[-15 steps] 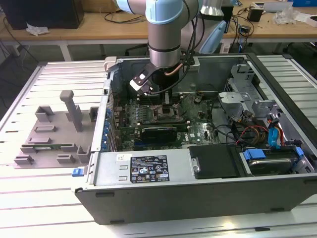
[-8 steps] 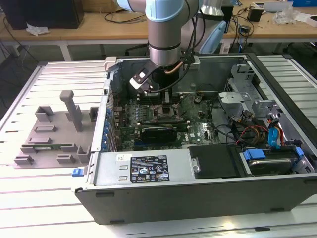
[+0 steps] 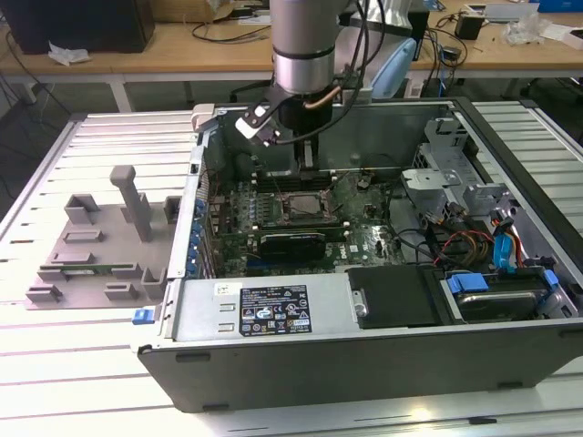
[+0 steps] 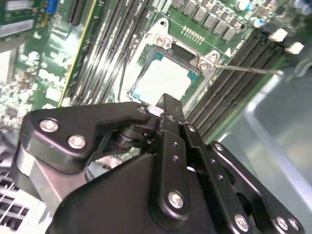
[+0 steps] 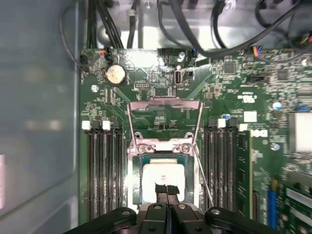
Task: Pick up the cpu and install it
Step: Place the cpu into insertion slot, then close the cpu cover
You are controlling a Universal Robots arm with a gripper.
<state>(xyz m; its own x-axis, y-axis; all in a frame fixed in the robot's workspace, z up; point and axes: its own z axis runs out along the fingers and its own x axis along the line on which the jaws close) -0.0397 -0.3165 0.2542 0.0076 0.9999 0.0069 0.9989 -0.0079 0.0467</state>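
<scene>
Above socket [image 5: 135, 161] | gripper [image 5: 167, 189] fingers together | cpu [image 5: 163, 175] lying inside (lever [image 5: 203, 178] raised)

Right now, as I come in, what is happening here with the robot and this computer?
The robot arm reaches into the open computer case, over the motherboard. Its gripper hangs with fingers shut just above the socket, whose metal frame is swung open. The cpu lies flat in the socket, not held. Whether the fingers touch it, I cannot tell.
</scene>
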